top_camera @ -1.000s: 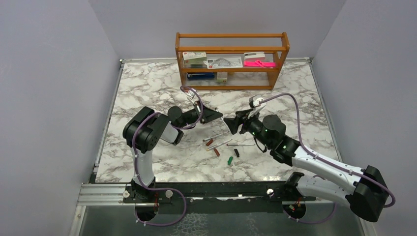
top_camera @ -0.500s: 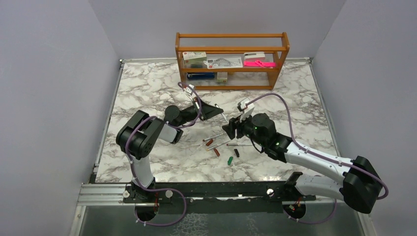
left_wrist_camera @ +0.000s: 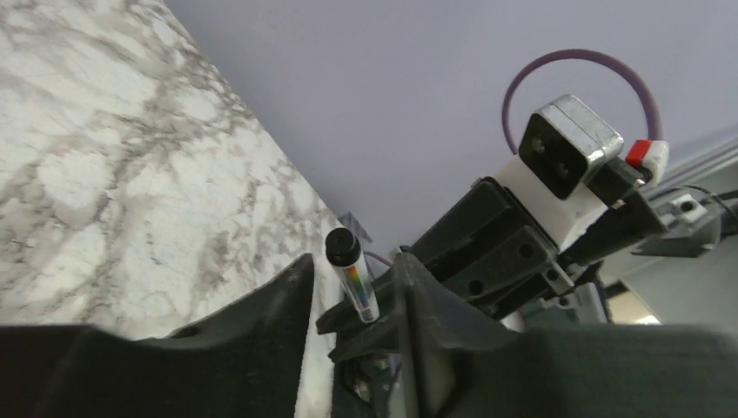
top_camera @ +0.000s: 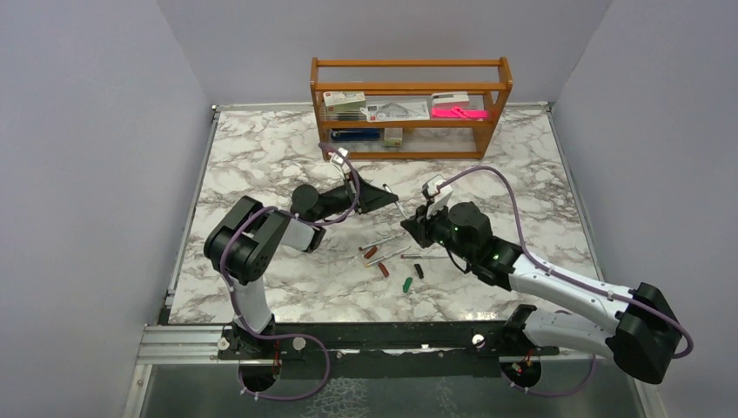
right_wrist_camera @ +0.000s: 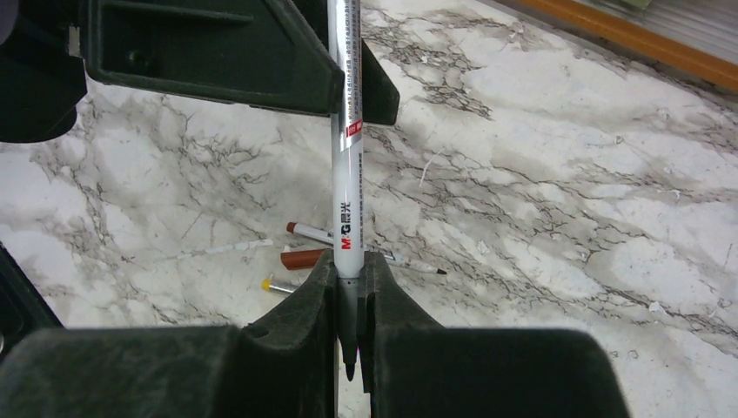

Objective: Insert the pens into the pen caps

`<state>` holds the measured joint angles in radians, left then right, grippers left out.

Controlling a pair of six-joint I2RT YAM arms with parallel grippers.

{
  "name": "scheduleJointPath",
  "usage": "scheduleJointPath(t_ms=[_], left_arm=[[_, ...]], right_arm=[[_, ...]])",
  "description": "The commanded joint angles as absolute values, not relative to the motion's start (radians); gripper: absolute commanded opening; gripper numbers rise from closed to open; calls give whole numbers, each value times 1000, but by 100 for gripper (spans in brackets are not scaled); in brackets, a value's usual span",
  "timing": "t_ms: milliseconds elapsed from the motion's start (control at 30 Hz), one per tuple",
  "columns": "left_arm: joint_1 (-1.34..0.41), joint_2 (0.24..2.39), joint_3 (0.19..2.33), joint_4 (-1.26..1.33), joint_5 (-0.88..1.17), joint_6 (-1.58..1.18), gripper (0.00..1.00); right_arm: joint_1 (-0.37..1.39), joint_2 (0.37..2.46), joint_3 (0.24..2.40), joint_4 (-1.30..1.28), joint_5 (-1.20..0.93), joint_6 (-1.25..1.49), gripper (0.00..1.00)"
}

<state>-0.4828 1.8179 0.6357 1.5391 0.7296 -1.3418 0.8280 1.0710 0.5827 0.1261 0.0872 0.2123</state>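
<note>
A white pen [right_wrist_camera: 346, 157] hangs in the air between my two grippers, seen small from above as pen [top_camera: 399, 208]. My right gripper [right_wrist_camera: 350, 261] is shut on it near its dark tip. The pen's black-ended tail [left_wrist_camera: 345, 248] stands between the spread fingers of my left gripper [left_wrist_camera: 352, 266], with a gap on the left side. On the marble below lie more pens [top_camera: 389, 255], two red-brown caps [top_camera: 371, 252], a green cap [top_camera: 407, 283] and a black cap [top_camera: 419, 271]. From above, the left gripper [top_camera: 387, 193] and right gripper [top_camera: 411, 225] face each other.
A wooden shelf [top_camera: 409, 109] stands at the back of the table, holding boxes and a flat pink object [top_camera: 459, 112]. A red-ended pen [right_wrist_camera: 306, 232] and a red-brown cap [right_wrist_camera: 305, 258] lie right below the held pen.
My right gripper moved in onto the pen's tip end and closed on it. My left gripper, shut on the pen before, has opened its fingers.
</note>
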Motion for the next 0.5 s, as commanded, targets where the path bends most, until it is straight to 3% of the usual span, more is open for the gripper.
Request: scheduleJointPath(t_ms=[0,67,133,367,433,467], left_arm=[[-470,1845,702,1670,901,-1223,60],[-449,1842,720,1683,941,-1184,83],[-425,1829,745,1662,988,-1120,94],[-344,1781,765,1564,1108,-893,99],[-330,1792,784,1588,1162,-888,93],[-328,1805,799,1597,1196,-891,85]], right_arm=[[831,1030,631,58,78,187,1],[831,1022,654,-15,74,175,1],[831,1020,703,-140,56,179,1],[831,1011,828,-434,-8,212,1],[831,1036,858,-498,-39,214,1],[831,1049,870,-523,-52,214,1]])
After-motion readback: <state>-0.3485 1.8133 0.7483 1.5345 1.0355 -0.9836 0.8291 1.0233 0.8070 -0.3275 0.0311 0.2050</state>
